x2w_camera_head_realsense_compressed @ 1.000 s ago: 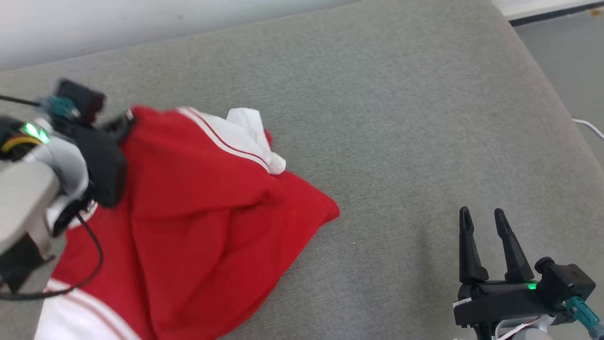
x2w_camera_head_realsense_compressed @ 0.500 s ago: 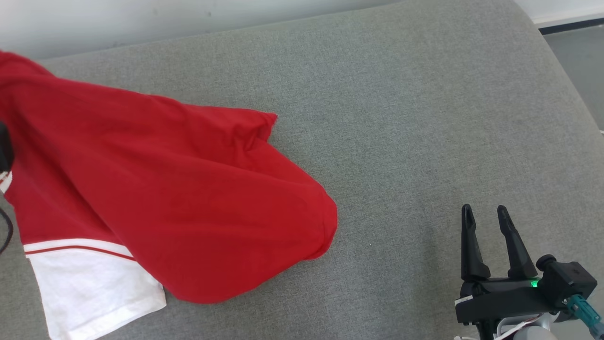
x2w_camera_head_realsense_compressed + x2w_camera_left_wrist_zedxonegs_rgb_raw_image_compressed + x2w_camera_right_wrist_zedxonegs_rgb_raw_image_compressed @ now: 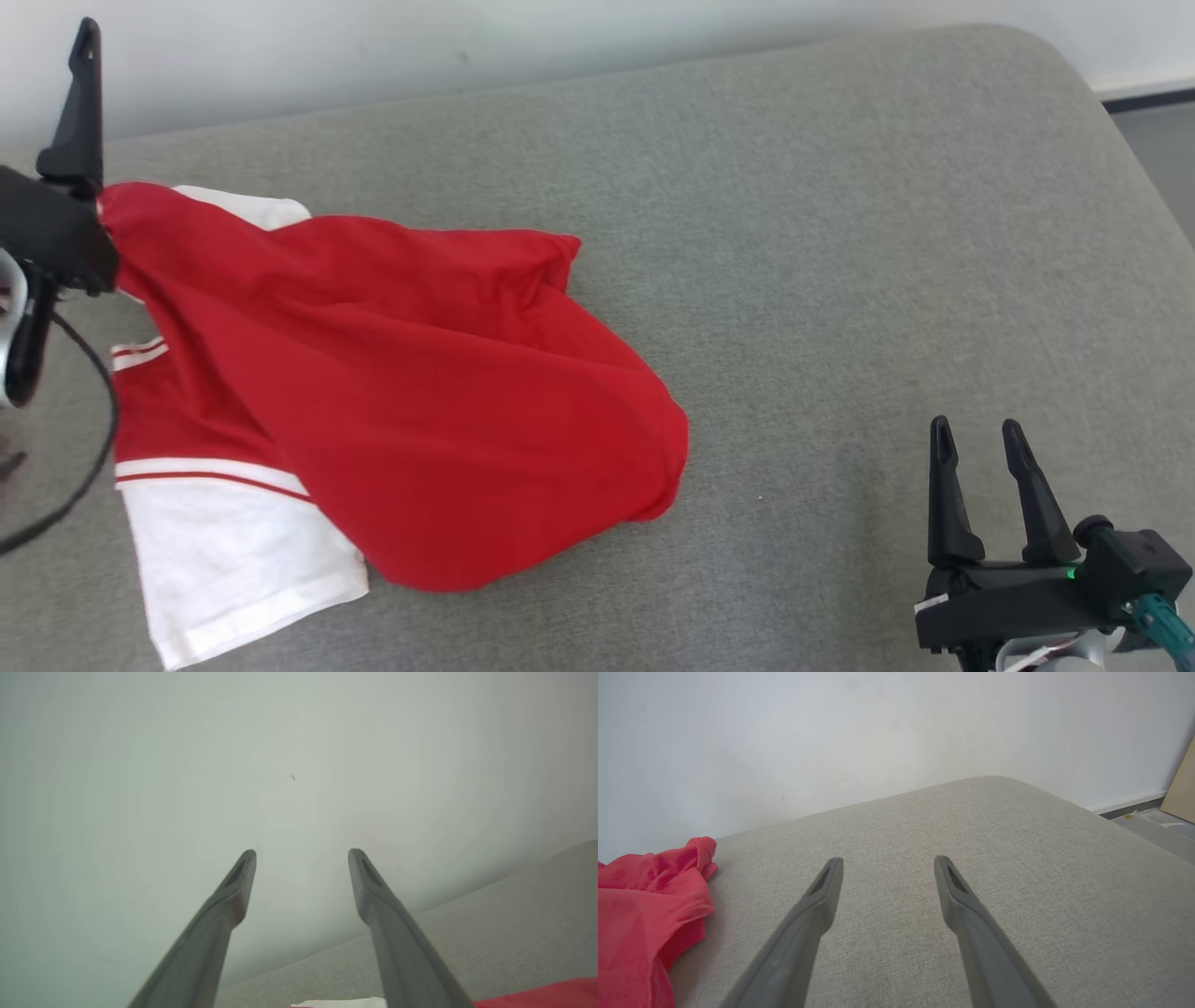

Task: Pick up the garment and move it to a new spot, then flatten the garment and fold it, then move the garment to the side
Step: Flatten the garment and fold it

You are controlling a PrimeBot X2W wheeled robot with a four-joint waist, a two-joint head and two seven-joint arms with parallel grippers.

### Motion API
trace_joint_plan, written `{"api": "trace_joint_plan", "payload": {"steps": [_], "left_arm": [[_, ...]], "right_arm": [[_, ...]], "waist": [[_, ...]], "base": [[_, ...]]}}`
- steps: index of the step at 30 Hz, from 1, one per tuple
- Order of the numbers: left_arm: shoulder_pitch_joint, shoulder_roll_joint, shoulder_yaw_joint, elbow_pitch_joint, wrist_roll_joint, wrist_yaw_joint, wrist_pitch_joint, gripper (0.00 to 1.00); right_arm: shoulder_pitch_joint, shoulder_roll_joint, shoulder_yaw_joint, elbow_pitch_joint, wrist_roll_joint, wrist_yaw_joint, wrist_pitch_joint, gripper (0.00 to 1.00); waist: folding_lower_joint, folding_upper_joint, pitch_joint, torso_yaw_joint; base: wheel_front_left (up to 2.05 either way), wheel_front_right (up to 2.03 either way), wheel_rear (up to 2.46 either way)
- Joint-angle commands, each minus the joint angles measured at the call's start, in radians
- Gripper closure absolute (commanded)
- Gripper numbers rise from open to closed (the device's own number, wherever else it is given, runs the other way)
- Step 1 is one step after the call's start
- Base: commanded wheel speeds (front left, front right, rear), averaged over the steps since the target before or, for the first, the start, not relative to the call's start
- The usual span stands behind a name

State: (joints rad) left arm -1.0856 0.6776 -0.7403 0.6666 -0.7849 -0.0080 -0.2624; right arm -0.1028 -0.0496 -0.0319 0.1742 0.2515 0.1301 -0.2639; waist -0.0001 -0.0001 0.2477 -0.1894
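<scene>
Head view: the left pincer (image 3: 75,112) stands raised at the far left with one finger pointing up and the other hard to make out. Its body touches the shirt's (image 3: 420,392) top corner. The right pincer (image 3: 977,429) sits spread at lower right, well apart. The red, white-trimmed shirt lies bunched on the left of the grey cushion (image 3: 840,233).

Left wrist view: spread fingers (image 3: 233,891) face the wall (image 3: 299,742).

Right wrist view: spread fingers (image 3: 822,896) over the cushion, shirt at left.
</scene>
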Motion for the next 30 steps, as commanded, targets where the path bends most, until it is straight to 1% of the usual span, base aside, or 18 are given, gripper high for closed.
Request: {"api": "trace_joint_plan", "payload": {"steps": [1, 5, 8, 10, 11, 14, 19, 22, 26, 30], "left_arm": [[0.057, -0.01, 0.055, -0.049, 0.03, 0.01, -0.003, 0.0], [0.19, -0.036, 0.202, -0.177, 0.097, 0.019, -0.003, 0.0], [0.297, -0.062, 0.29, -0.253, 0.138, 0.014, -0.003, 0.0], [0.364, -0.082, 0.342, -0.302, 0.166, 0.009, -0.003, 0.0], [0.364, -0.082, 0.342, -0.302, 0.166, 0.009, -0.003, 0.0], [0.472, -0.118, 0.421, -0.373, 0.208, 0.012, -0.003, 0.0], [0.656, -0.199, 0.542, -0.475, 0.273, 0.008, -0.003, 0.0], [0.752, -0.243, 0.587, -0.51, 0.311, -0.01, -0.003, 0.0], [0.847, -0.286, 0.624, -0.529, 0.359, -0.034, -0.003, 0.0], [0.926, -0.331, 0.669, -0.556, 0.401, -0.037, -0.003, 0.0]], "right_arm": [[0.013, -0.001, -0.006, 0.002, -0.008, 0.001, -0.001, 0.0], [0.029, -0.002, -0.007, 0.009, -0.013, 0.001, -0.001, 0.0], [0.036, -0.002, -0.007, 0.012, -0.019, 0.001, -0.001, 0.0], [0.043, -0.002, -0.009, 0.015, -0.024, 0.001, -0.001, 0.0], [0.043, -0.002, -0.009, 0.015, -0.024, 0.001, -0.001, 0.0], [0.052, -0.002, -0.009, 0.021, -0.026, 0.001, -0.001, 0.0], [0.068, -0.002, -0.004, 0.032, -0.035, 0.001, -0.001, 0.0], [0.073, -0.002, -0.005, 0.036, -0.043, 0.001, -0.001, 0.0], [0.08, -0.002, -0.002, 0.042, -0.048, 0.001, -0.001, 0.0], [0.078, -0.002, 0.01, 0.05, -0.051, 0.001, -0.001, 0.0]], "waist": [[0.0001, 0.0001, -0.042, 0.045], [0.0001, 0.0001, -0.075, 0.086], [0.0001, 0.0001, -0.094, 0.115], [0.0001, 0.0001, -0.105, 0.132], [0.0001, 0.0001, -0.105, 0.132], [0.0001, 0.0001, -0.122, 0.155], [0.0001, 0.0001, -0.152, 0.186], [0.0001, 0.0001, -0.165, 0.203], [0.0001, 0.0001, -0.18, 0.22], [0.0001, 0.0001, -0.187, 0.225]], "base": [[0.0, 0.0, 0.0], [0.0, 0.0, 0.0], [0.0, 0.0, 0.0], [0.0, 0.0, 0.0], [0.0, 0.0, 0.0], [0.0, 0.0, 0.0], [0.0, 0.0, 0.0], [0.0, 0.0, 0.0], [0.0, 0.0, 0.0], [0.0, 0.0, 0.0]]}}
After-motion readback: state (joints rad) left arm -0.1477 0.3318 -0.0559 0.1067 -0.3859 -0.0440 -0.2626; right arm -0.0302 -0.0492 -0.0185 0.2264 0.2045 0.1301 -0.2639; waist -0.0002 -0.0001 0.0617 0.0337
